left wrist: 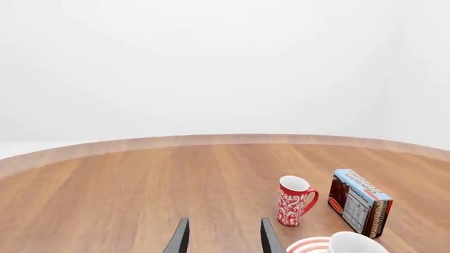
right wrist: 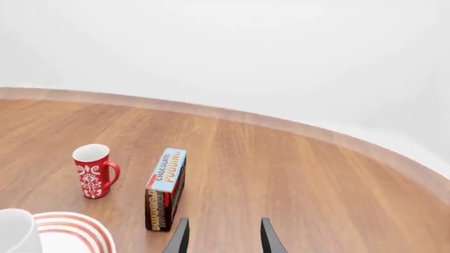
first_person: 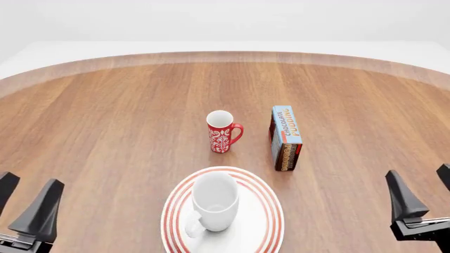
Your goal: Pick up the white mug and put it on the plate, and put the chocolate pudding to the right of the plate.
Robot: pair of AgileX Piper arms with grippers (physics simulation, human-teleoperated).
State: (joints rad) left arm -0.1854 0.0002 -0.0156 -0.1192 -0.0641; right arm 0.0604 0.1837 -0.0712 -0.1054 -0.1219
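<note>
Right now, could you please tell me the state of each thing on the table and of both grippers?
White mug: upright on the plate, empty.
Plate: flat, holding the mug.
Pudding: on edge, beyond the plate's right side.
Red mug: upright, behind the plate.
Left gripper: open, empty.
Right gripper: open, empty.

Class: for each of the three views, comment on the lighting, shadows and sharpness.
Front view: flat, even light, sharp throughout, only faint shadows under the white mug and pudding box. Left wrist view: equally sharp, the table edge curving against a blank white backdrop. Right wrist view: no glare, a soft shadow beside the red mug.
</note>
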